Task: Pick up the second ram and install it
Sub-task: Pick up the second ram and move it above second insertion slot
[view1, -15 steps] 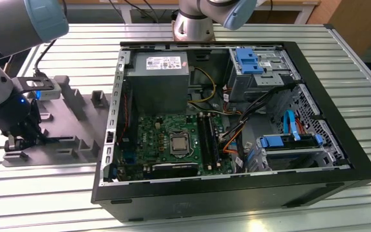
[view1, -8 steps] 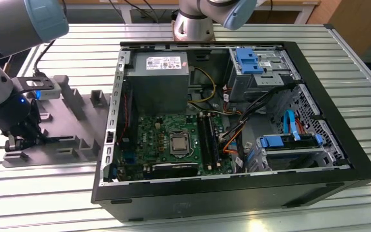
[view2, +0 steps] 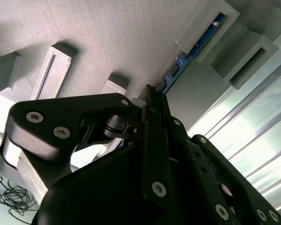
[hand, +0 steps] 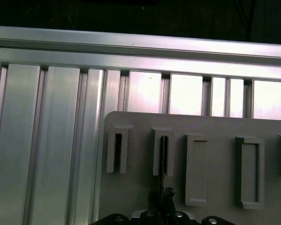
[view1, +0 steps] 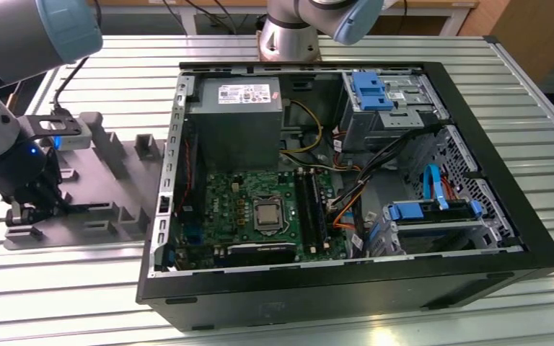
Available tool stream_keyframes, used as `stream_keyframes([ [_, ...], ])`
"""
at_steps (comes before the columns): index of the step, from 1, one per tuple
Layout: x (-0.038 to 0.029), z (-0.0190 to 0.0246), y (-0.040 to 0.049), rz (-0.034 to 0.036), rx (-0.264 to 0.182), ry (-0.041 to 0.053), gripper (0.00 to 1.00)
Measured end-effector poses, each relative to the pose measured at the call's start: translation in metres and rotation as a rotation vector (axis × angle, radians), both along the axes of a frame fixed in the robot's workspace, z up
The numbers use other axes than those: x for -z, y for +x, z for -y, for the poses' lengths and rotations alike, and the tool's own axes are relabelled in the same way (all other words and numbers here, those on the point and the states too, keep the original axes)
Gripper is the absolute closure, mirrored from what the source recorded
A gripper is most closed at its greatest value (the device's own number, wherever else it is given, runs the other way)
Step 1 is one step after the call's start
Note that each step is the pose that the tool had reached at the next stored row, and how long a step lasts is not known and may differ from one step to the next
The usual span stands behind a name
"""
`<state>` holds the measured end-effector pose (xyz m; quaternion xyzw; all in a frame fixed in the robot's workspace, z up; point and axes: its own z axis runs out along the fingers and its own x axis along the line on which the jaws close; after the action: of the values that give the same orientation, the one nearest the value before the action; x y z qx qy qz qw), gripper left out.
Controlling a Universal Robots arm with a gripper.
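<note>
The end effector [view2: 152, 96] is met first in the second wrist view. Its dark fingers are drawn in tight, and one end of the second ram [view2: 180, 63] is pinched between them. The bluish-green stick is stretched away from the fingertips, and its far end is seated in the slot of a grey holder block [view2: 196, 23], so it is not yet lifted out.

Low on the exterior view's left, the same end effector is seen lowered onto the grey holder tray [view1: 113, 180], which is laid on the slatted aluminium table [view1: 66, 288].

Further toward the middle of the frame, the open black computer case [view1: 354, 288] is lying on its side on that table. In its lower middle the green motherboard [view1: 200, 209] is housed, with the processor [view1: 267, 215] at its centre and the long black memory slots [view1: 313, 205] just beside it. Whether a stick is seated in those slots cannot be told.

Higher in the case a grey power supply [view1: 234, 119] is fitted. Blue drive caddies [view1: 368, 90] are mounted at the upper right and lower right, with cable bundles [view1: 354, 194] strung between.
</note>
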<state>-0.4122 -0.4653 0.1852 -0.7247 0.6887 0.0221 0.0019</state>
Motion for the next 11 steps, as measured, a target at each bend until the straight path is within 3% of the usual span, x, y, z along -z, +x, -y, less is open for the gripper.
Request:
stream_keyframes([
  [7,-0.0008,0.0,0.0001,0.0005,0.001,0.0003,0.86],
  [11,-0.0055,0.0,0.0,0.0001,0.001,0.0,0.86],
])
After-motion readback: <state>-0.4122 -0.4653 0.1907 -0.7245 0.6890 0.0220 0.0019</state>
